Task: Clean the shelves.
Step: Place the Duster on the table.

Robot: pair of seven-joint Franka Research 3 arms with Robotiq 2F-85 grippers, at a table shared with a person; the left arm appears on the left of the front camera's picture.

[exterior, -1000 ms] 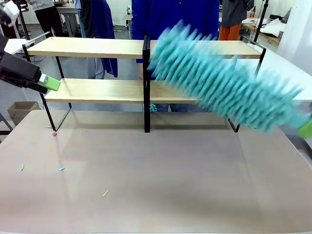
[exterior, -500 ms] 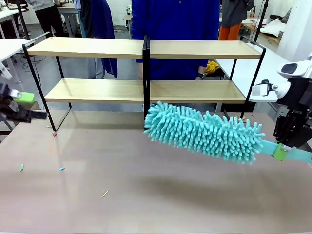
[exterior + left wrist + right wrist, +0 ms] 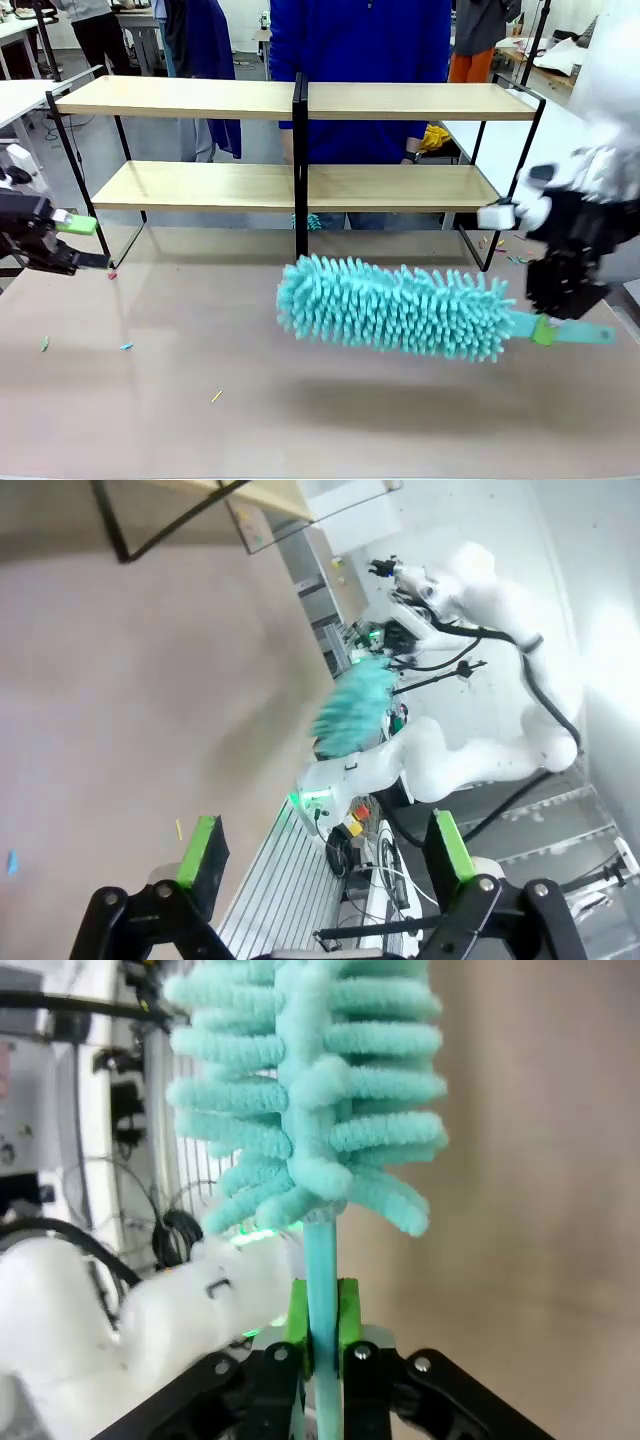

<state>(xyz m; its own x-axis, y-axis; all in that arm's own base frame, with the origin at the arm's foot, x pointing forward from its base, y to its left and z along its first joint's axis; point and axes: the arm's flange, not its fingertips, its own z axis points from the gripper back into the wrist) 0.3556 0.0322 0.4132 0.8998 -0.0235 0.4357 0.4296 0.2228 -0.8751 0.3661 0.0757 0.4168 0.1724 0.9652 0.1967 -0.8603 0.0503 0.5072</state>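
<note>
Front view: the fluffy turquoise microfibre duster (image 3: 395, 308), which a second ago was a blur up against the boards, now hangs low and nearly level over the grey-brown bench (image 3: 300, 400), clear of the wide two-tier rack of light wooden shelves in a thin black metal frame (image 3: 296, 145); it has dropped further and shifted left since half a second ago. Judgement: the sweep of the shelves looks over and the tool is being carried away or down. The right claw (image 3: 545, 328), black and motion-blurred, has come lower at the right edge and holds the duster's pale teal handle between its green pads. The left claw (image 3: 80, 228) sits at the far left, just beside the rack's left leg, carrying nothing. Small coloured scraps (image 3: 126, 346) lie on the bench at the left. A person in a blue top (image 3: 360, 40) stands behind the rack. Left wrist view: the left claw (image 3: 325, 855) shows green pads (image 3: 205, 850) spread wide apart with nothing between; the duster (image 3: 355, 708) appears blurred in the distance by the right arm. Right wrist view: the right claw (image 3: 322, 1332) is pressed together, pinching the thin handle (image 3: 320, 1260), with the duster head (image 3: 310, 1090) pointing straight away from it above the bench.
</note>
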